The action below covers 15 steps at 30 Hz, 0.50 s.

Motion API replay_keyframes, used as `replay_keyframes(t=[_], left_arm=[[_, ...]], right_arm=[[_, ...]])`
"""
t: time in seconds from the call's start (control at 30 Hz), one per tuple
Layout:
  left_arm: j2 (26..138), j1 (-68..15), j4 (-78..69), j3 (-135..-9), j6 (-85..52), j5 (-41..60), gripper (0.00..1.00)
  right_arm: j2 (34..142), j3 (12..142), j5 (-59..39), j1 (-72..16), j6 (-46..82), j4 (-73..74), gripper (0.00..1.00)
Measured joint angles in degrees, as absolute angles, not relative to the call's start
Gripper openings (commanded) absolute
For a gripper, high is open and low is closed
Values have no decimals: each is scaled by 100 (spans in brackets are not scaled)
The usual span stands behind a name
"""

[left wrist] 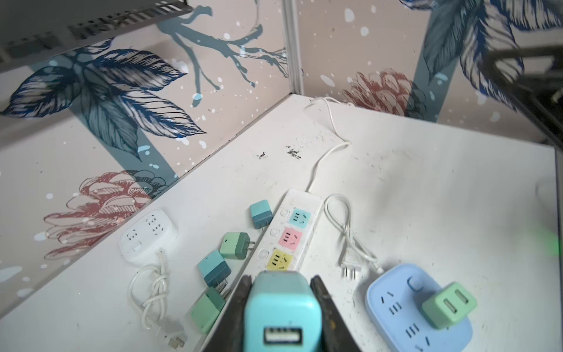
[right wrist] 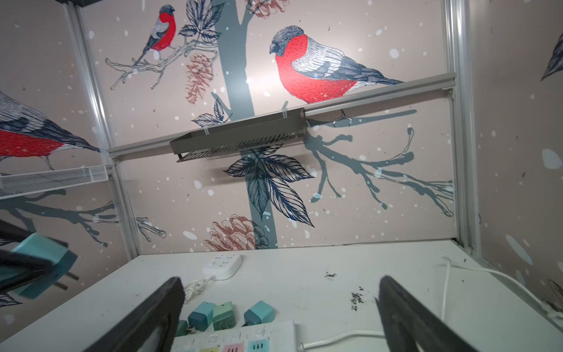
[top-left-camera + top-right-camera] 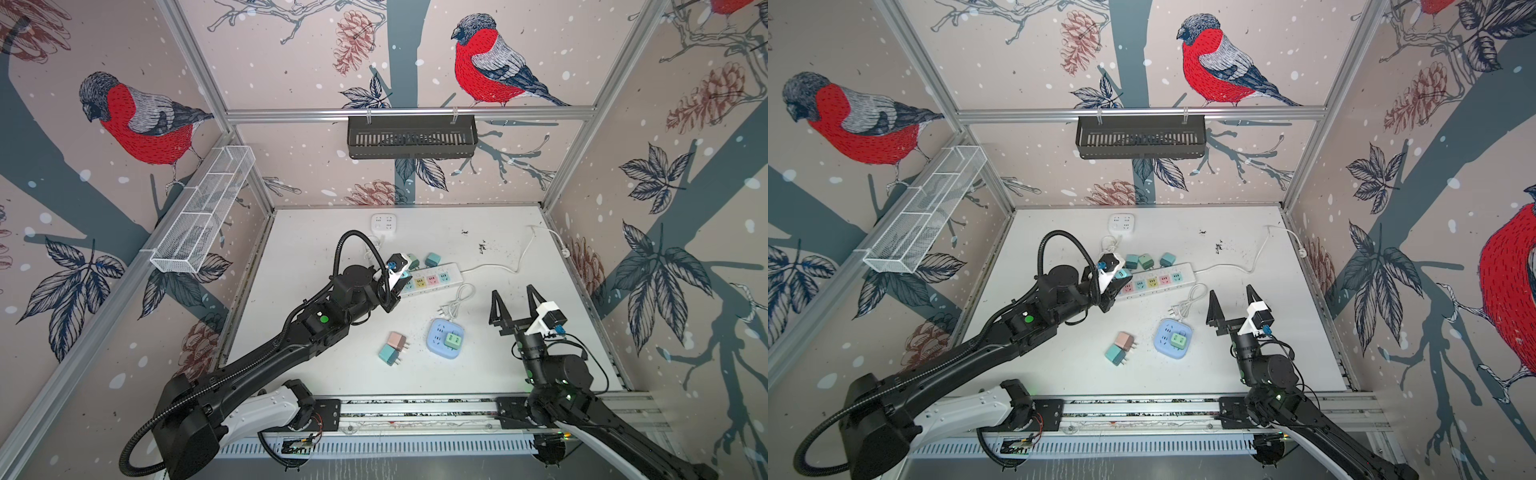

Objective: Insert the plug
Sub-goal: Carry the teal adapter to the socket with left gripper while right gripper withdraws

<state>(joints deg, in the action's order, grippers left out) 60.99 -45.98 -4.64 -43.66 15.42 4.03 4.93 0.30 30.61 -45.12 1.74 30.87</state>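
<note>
Pinches the teal plug [image 1: 281,307] in the left pincer [image 1: 281,285], black fingers [image 1: 323,292] pressed tight onto both of its sides, USB port turned back toward the wrist. Carries it clear of the desk [image 3: 561,291], with the two metal prongs bare and outside any socket in the right wrist view. Hangs over the near end of the white power strip [image 1: 292,234], just behind its yellow socket [image 1: 279,259], with pink and blue sockets farther ahead of the pincer. Has four loose plugs [image 1: 239,245] on the desk just beside this pincer, on the strip's side away from the right pincer.

Holds the right pincer [image 3: 514,297] spread wide, gripping nothing and touching nothing, raised above bare desk and well apart from the left pincer. Finds, between the two pincers and nearer the right one, a blue socket block [image 3: 444,341] with a green plug [image 3: 453,340] seated in it.
</note>
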Motion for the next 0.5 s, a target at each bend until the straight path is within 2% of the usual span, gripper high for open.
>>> replay_keyframes(t=[0.23, 0.5], left_arm=[[6530, -4753, -318, -4167, 2842, 1066, 0], [7437, -5146, 228, -4226, 4674, 1964, 0]], right_arm=[[1107, 30, 2641, -3380, 1061, 3041, 100], [775, 30, 2445, -2834, 1667, 2943, 100]])
